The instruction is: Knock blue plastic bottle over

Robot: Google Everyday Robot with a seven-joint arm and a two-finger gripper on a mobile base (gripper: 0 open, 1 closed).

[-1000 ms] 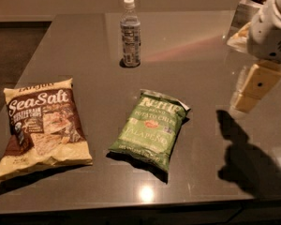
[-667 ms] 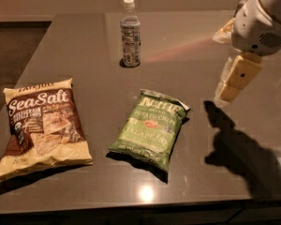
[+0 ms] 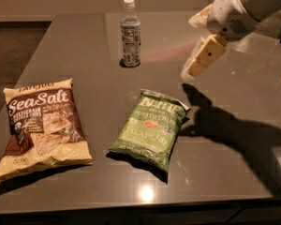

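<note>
While the blue plastic bottle stands upright toward the far side of the counter, white cap on top, the knock is not yet made, so you are in the approach step as I judge it. Your claw hangs above the counter to the right of the bottle, well apart from it and touching nothing. It slants down and to the left from the white arm that enters at the upper right corner. Whether the claw is spread or pressed together I cannot tell from this angle, but it holds nothing.

The next move, in my view, calls for a sideways sweep to the left, with the claw low enough to meet the bottle's body rather than pass over the cap. A push high on the body should tip it more readily than one near the base, since a slim bottle struck low may only slide. The path between claw and bottle is bare counter. Both bags lie nearer the front, so you need not go around anything.

Counting what is here:
- One bottle.
- Two chip bags: a brown and cream sea salt bag at the front left, and a green jalapeño bag in the middle. Both lie flat and apart from each other.
- One claw.
</note>
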